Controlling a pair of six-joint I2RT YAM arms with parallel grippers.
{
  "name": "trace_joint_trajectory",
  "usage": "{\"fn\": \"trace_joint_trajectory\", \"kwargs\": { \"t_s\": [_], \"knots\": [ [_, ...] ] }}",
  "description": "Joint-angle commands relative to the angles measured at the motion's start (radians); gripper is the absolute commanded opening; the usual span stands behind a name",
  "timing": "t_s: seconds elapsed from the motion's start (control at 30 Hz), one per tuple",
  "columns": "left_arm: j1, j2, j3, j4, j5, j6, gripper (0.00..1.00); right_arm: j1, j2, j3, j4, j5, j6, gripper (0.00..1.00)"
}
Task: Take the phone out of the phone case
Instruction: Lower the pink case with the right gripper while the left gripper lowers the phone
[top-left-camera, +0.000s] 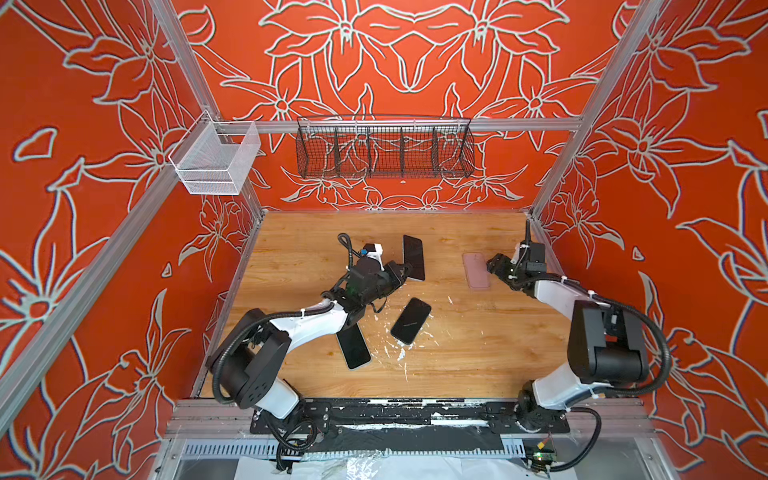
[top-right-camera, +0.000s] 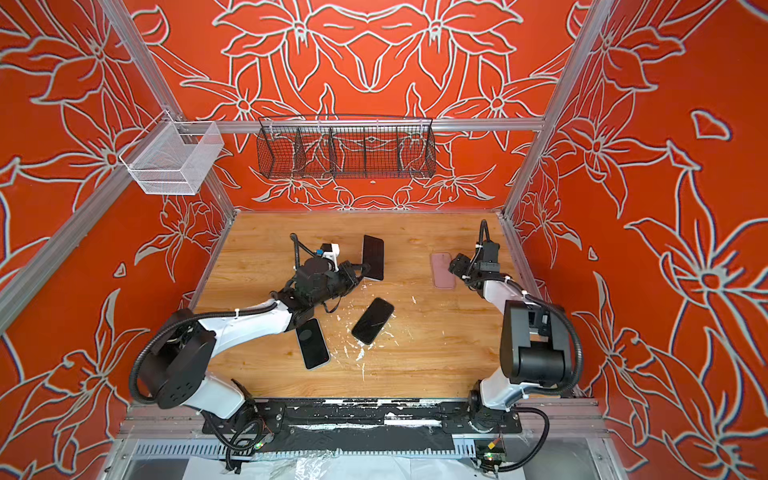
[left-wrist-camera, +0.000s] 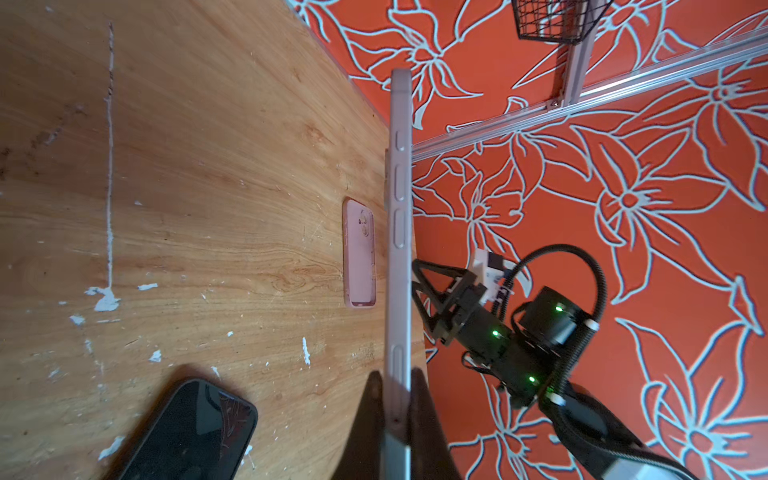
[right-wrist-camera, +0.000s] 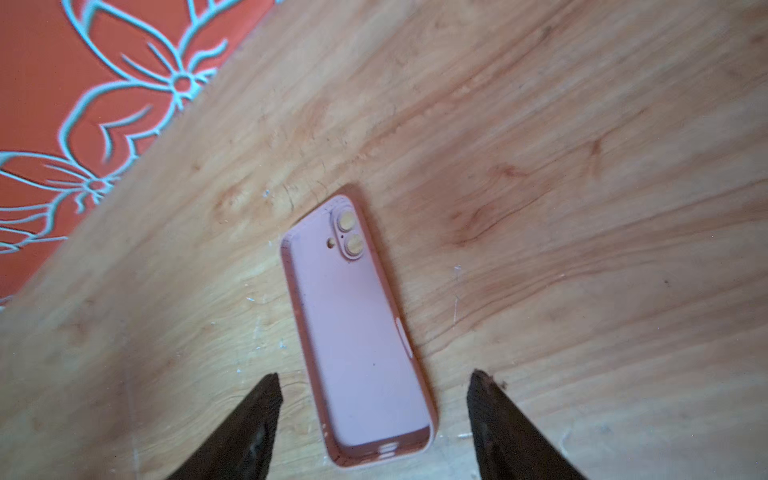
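Front rail: A black mounting rail (top-left-camera: 409, 419), flecked with white, runs along the near edge. Both white-and-black arms rise from it.
Tabletop: A pale wood-grain tabletop (top-left-camera: 457, 353), matte and scuffed, dotted with white paint specks.
Left end effector: The left end effector (top-left-camera: 402, 274) is clamped tight on the phone (top-left-camera: 413, 257). Its black tapered fingers (left-wrist-camera: 419, 415) press the two flat faces near one short end.
Phone: A thin slab with rounded corners, out of its case, over the middle of the tabletop towards the back. Its glossy dark screen faces up in both top views. The left wrist view shows its smooth pinkish-grey side (left-wrist-camera: 399, 249) edge-on, with slim oblong buttons.
Phone case: A soft-looking matte pink phone case (right-wrist-camera: 357, 332) lies empty and open side up. Wood shows through its two round lens holes.
Right end effector: The right end effector (right-wrist-camera: 374, 378) is spread wide and holds nothing. Its dark pointed fingers (right-wrist-camera: 270, 399) flank the case's near short end without touching it.
Phone to case: The case (top-left-camera: 476, 270) lies to the right of the held phone, apart from it, just beside the right end effector (top-left-camera: 494, 264).
Other phones: A dark phone (top-left-camera: 410, 320) and a second dark phone (top-left-camera: 353, 347) lie flat, nearer the front.
Baskets: A black wire basket (top-left-camera: 384, 147) and a white mesh basket (top-left-camera: 216, 160) hang on the frame.
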Motion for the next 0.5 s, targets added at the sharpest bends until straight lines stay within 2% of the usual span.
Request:
{"fn": "trace_joint_trajectory", "kwargs": {
  "t_s": [0.0, 0.13, 0.33, 0.47],
  "knots": [
    [-0.019, 0.073, 0.062, 0.135, -0.023, -0.014, 0.0, 0.0, -0.114, -0.031, -0.069, -0.018, -0.02, 0.89],
    [-0.032, 0.203, 0.137, 0.165, -0.014, -0.034, 0.0, 0.003, -0.24, -0.072, -0.129, -0.098, -0.018, 0.96],
    [-0.048, 0.379, 0.289, 0.138, 0.014, -0.029, 0.0, 0.004, -0.39, -0.097, -0.261, -0.226, -0.018, 0.96],
    [-0.061, 0.475, 0.381, 0.125, 0.034, -0.042, 0.0, 0.005, -0.473, -0.117, -0.316, -0.253, -0.022, 0.96]
  ]
}}
